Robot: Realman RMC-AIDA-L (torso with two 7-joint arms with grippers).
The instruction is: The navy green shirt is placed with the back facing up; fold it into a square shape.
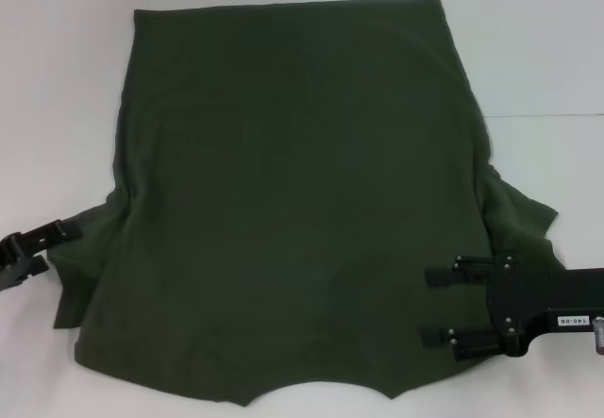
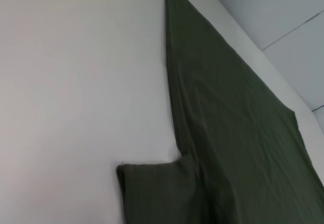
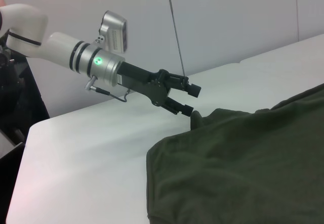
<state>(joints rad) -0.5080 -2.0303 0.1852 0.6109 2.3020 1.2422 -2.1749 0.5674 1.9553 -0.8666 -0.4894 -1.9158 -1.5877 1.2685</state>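
**A:** Where does the navy green shirt lie?

**B:** Flat on the white table, plain back upward, no lettering showing. Its collar end is toward the robot and its hem on the far side. Both sleeves poke out past the body of the shirt, so I'd judge no fold has been made yet.

**A:** And the left gripper?

**B:** It sits at the shirt's left sleeve, low and close to the table. In the right wrist view its fingers are spread, tips right at the sleeve edge, one above the cloth and one lower. The arm reaches in nearly level from outside the shirt. That looks like a setup for pinching the sleeve to draw it inward.

**A:** The right gripper?

**B:** Over the shirt's right side near the shoulder, just inward of the right sleeve. Its fingers are apart and point toward the shirt's middle, with the arm lying flat and coming in from the shirt's right. Whether the tips touch the cloth, I cannot tell.

**A:** Why mirrored like that?

**B:** Probably so both sides fold in evenly.
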